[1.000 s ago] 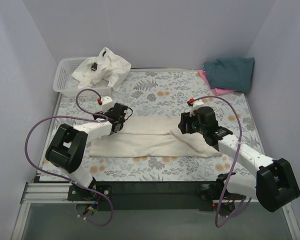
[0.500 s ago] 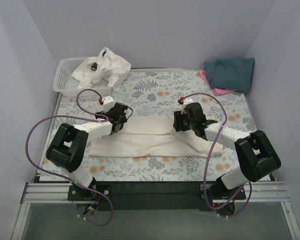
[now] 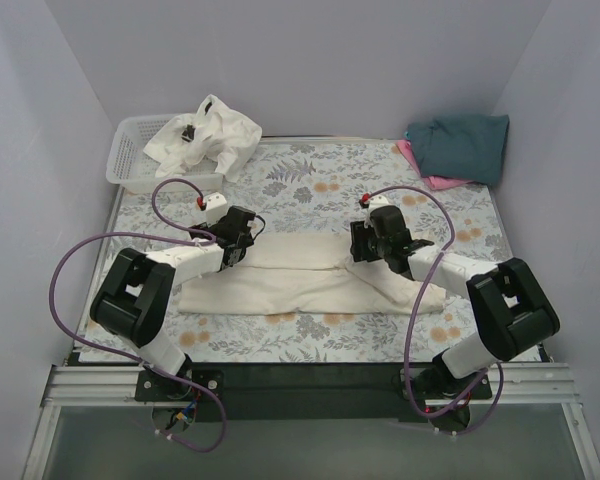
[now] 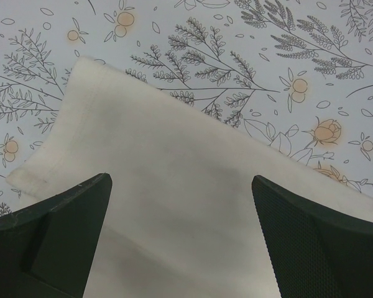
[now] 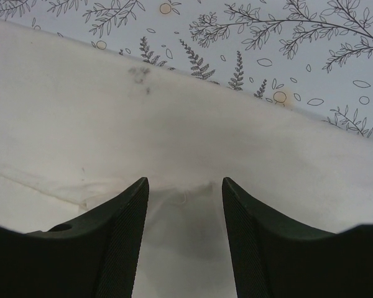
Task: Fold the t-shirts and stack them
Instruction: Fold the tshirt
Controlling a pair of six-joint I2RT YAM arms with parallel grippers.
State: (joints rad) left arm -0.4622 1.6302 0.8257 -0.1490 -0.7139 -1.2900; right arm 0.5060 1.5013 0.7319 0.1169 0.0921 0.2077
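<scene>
A cream t-shirt (image 3: 290,285) lies folded into a long strip across the floral tabletop. My left gripper (image 3: 242,243) hovers over its upper left part, open wide, with flat cloth (image 4: 174,205) under the gap and nothing gripped. My right gripper (image 3: 360,245) is down on the strip's upper middle edge. Its fingers (image 5: 121,217) stand partly apart, astride a small pucker of cloth (image 5: 186,192), not clamped on it. A dark teal t-shirt (image 3: 460,145) lies folded at the back right on a pink one (image 3: 432,181). Crumpled white t-shirts (image 3: 208,135) spill over the basket.
The white lattice basket (image 3: 128,155) stands at the back left corner. Purple cables (image 3: 75,265) loop beside both arms. Walls close in on the left, back and right. The table's black front rail (image 3: 300,380) runs between the arm bases.
My right arm has folded in, carrying its gripper a little left and back onto the shirt's upper middle edge, and its jaws have narrowed slightly. The left arm has not moved.
</scene>
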